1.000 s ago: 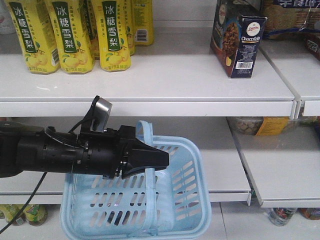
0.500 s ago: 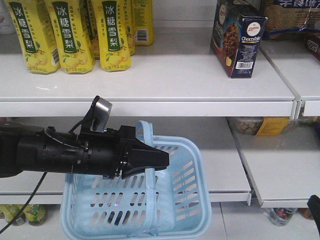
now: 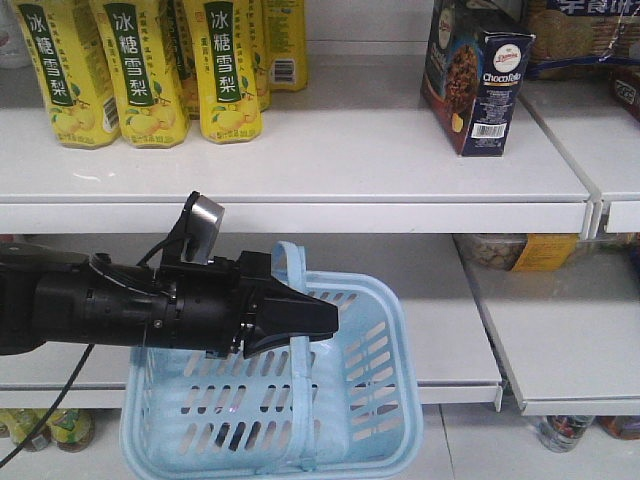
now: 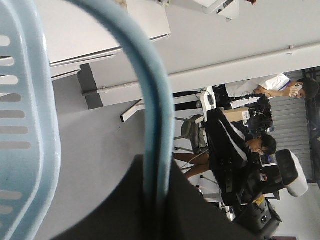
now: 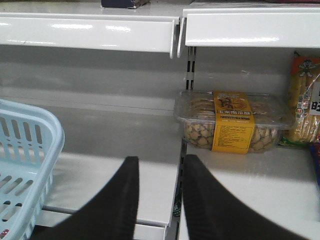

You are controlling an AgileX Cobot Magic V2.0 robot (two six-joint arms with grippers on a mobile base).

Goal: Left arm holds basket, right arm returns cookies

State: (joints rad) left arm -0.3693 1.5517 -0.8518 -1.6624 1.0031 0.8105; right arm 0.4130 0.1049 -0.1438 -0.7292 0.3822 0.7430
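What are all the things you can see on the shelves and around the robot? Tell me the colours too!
Cookies: one, dark navy box, upright on the top shelf, right side.
Drink bottles: several, yellow with green labels, top shelf, left side.
Basket: one, light blue, hanging in front of the middle shelf.
Snack tray: one, clear with a yellow label, middle shelf, right bay.
Snack bag: one, yellow, right of the tray.
Shelves: white, several levels.
People: two, seen far off in the left wrist view.
Left gripper: black, shut on the basket's handle.
Right gripper: black, open, empty, pointing at the middle shelf.
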